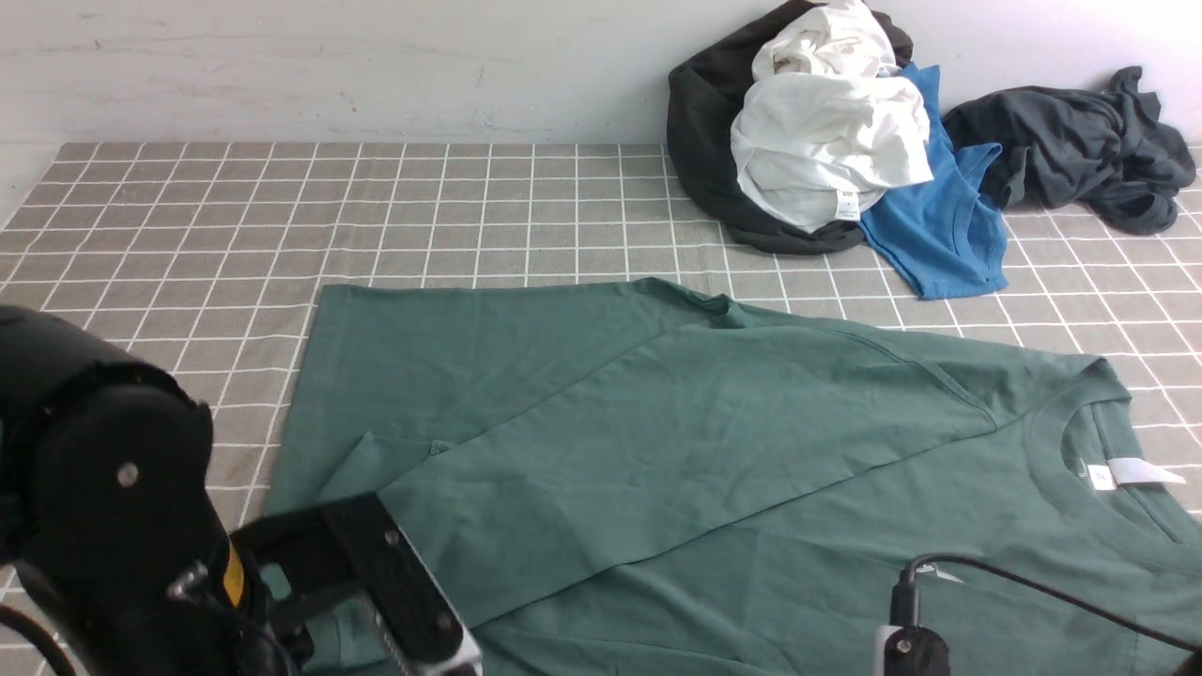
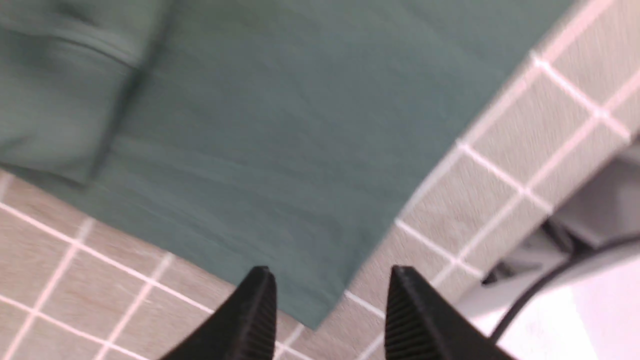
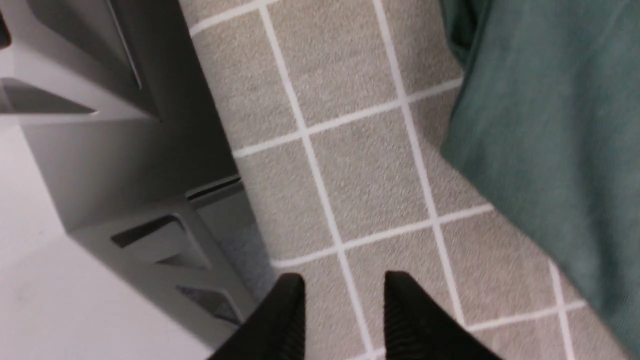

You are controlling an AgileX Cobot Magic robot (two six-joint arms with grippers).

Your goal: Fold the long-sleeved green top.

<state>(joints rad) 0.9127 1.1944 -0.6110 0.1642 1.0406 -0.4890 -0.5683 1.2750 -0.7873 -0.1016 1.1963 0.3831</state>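
Fingers (image 2: pixel 252 315) of the left gripper (image 2: pixel 330 305) stood spread with nothing between them, just above a corner of the green top (image 1: pixel 714 441) at the near left. The right gripper (image 3: pixel 345 310) was spread too and empty. Under it was only the checked tablecloth (image 1: pixel 470 207), with an edge of the top just beside it. I judged that both were placed along the near edge of the top because the next fold probably starts there, by taking this edge and carrying it toward the far side.

The top lay flat across the near half of the table, with its collar and white tag (image 1: pixel 1141 472) at the right and its bottom edge at the left. A long part that looked like a sleeve (image 1: pixel 657 441) was laid slantwise over the body, so the sleeves seemed partly done and the body not yet folded.

The far left of the cloth was bare, which gave good room for a fold in that direction. At the far right, a pile of clothes (image 1: pixel 817 141), a blue T-shirt (image 1: pixel 939 235) and a dark grey garment (image 1: pixel 1071 141) lay near the top, so a wide sweep there could catch them. The near edge of the table was close to both grippers and left little space to draw back.
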